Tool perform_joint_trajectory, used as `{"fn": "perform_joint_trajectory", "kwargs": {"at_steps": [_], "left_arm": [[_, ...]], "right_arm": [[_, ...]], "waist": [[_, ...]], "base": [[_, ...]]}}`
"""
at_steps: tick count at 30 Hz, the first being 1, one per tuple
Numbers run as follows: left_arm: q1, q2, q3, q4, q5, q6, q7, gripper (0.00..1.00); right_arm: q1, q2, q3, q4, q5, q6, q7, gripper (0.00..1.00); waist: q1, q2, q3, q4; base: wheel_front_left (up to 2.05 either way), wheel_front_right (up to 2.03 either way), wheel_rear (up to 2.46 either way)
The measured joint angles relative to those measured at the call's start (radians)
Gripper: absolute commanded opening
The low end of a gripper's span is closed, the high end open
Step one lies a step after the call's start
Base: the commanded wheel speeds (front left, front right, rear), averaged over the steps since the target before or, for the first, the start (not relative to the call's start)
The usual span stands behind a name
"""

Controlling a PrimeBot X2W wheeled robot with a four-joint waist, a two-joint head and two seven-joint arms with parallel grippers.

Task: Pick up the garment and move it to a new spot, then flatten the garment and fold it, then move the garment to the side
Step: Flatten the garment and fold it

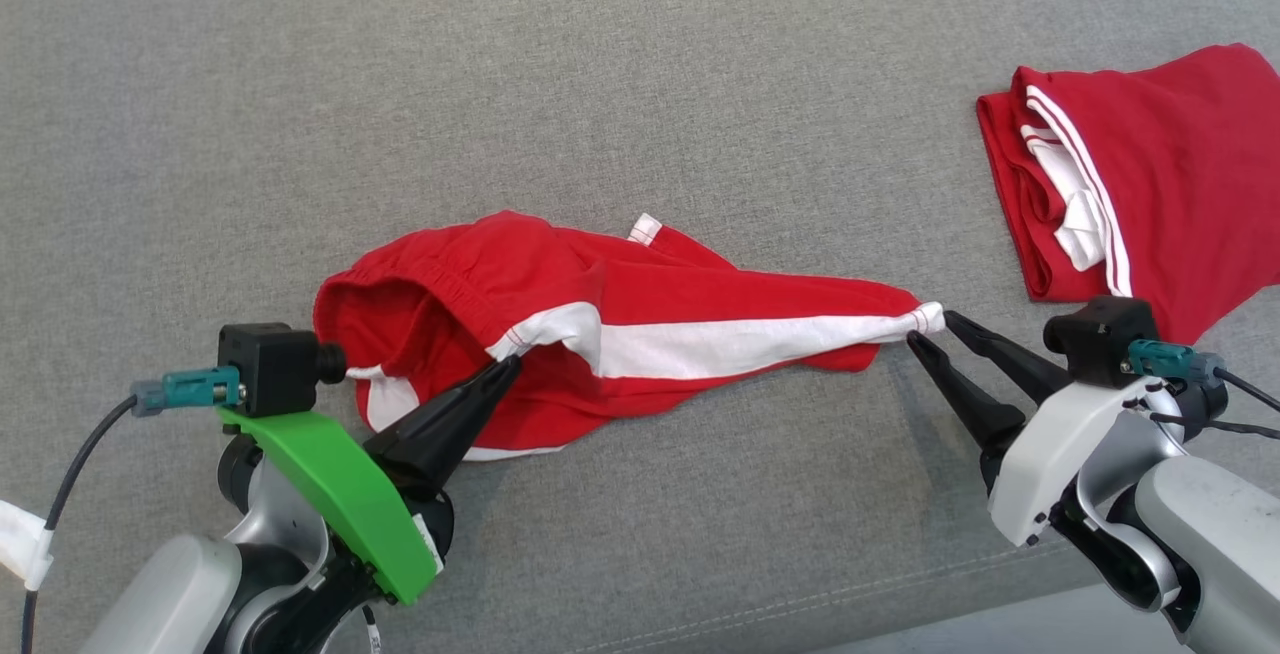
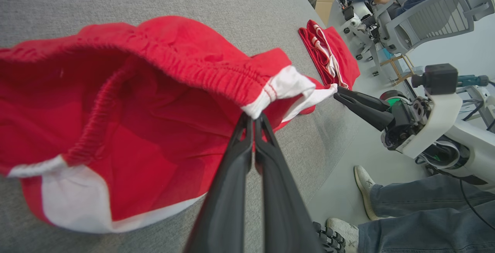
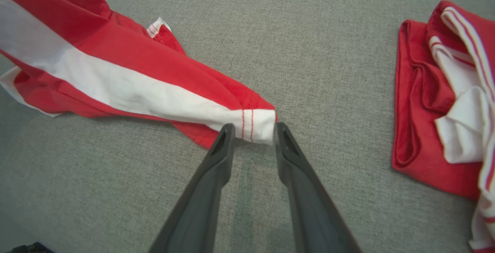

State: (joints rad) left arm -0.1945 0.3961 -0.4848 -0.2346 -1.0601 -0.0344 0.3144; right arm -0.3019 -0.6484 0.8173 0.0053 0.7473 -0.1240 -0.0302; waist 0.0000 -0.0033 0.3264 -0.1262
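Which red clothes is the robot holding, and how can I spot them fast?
Look at the big grey cloth surface. In its middle lies a pair of red shorts, stretched between the left gripper and the right gripper. Unlike the folded red garment far to the right, these are unfolded, with one wide white stripe along the side.

Grey surface [image 1: 640, 84] open beyond shorts [image 1: 700, 344]; folded red garment [image 1: 1180, 164] blocks right.
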Motion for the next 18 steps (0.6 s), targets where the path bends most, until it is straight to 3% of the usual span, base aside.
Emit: {"fn": "perform_joint_trajectory", "kwargs": {"at_steps": [3, 8, 11, 12, 15, 18], "left_arm": [[0.0, 0.0, 0.0, 0.0, 0.0, 0.0, -0.001, 0.0], [0.0, 0.0, 0.001, 0.001, 0.002, 0.0, -0.008, 0.0], [0.0, 0.0, 0.003, 0.001, 0.002, 0.0, -0.008, 0.0], [0.0, 0.0, 0.003, 0.001, 0.002, 0.0, -0.008, 0.0], [0.0, 0.0, 0.003, 0.002, 0.002, 0.0, -0.008, 0.0], [0.0, 0.0, 0.003, 0.003, 0.002, 0.0, -0.009, 0.0]], "right_arm": [[-0.002, 0.012, 0.003, 0.012, 0.0, 0.0, 0.0, 0.58], [-0.004, 0.018, 0.007, 0.023, 0.0, 0.0, 0.002, 0.49], [-0.006, 0.02, 0.007, 0.031, 0.0, 0.0, 0.002, 0.57], [-0.009, 0.022, 0.007, 0.035, 0.0, 0.0, 0.002, 0.5], [-0.019, 0.027, 0.007, 0.042, 0.0, 0.0, 0.002, 0.45], [-0.02, 0.035, 0.007, 0.052, 0.0, 0.001, 0.002, 0.27]], "waist": [[0.0, 0.0, 0.001, 0.004], [0.0, 0.0, 0.0, 0.008], [0.0, -0.0001, -0.001, 0.01], [0.0, 0.0, -0.001, 0.011], [0.0, 0.0, -0.001, 0.011], [0.0, 0.0, -0.001, 0.011]], "base": [[0.0, 0.0, 0.0], [0.0, 0.0, 0.0], [0.0, 0.0, 0.0], [0.0, 0.0, 0.0], [0.0, 0.0, 0.0], [0.0, 0.0, 0.0]]}}
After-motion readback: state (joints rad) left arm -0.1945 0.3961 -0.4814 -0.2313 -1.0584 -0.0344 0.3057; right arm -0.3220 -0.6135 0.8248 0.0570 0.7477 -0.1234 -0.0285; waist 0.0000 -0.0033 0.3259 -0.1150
